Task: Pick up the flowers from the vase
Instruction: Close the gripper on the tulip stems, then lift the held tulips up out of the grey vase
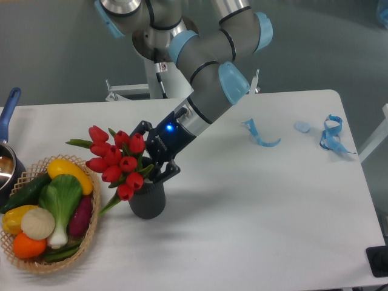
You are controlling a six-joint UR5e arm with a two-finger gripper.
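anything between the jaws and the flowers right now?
Nothing visible. The gripper is open right beside the flowers, just above the mouth of the vase. The basket sits on the bunch's far side, out of the way.

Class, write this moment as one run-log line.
phase: reaching | gripper: open, at vase mouth beside flowers | flowers: in vase, not gripped
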